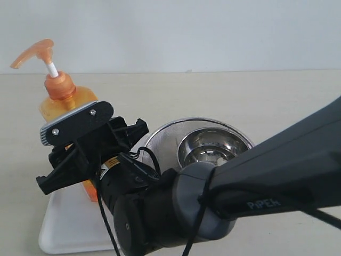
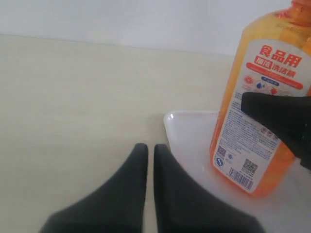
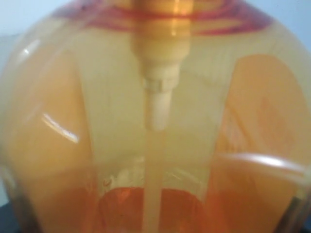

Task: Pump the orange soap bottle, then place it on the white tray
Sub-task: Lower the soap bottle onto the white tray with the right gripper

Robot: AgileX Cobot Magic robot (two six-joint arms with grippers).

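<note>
So the orange soap bottle (image 1: 66, 104) is tilted over the white tray (image 1: 69, 229), close to 1 of its rounded corners, and in the left wrist view its base looks like it's right over the tray floor. The pump head (image 1: 32, 53) is up on its white stem, spout pointing away from the steel strainer (image 1: 160, 133), which sits just beside the tray on the beige table (image 2: 73, 97). The right gripper (image 1: 74, 160) reaches across from the right side and is clamped around the bottle's body. 1 black finger (image 2: 282, 114) lies flat against the white and red label, and the other finger is hidden behind the bottle, so no look at that contact. The right wrist view is basically useless for layout, just a blurry wall of orange plastic with the dip tube running down the middle. The left gripper (image 2: 147, 148) is off to the side over bare table, near the tray's edge but not touching it, with its 2 fingers pressed together and nothing between them.
</note>
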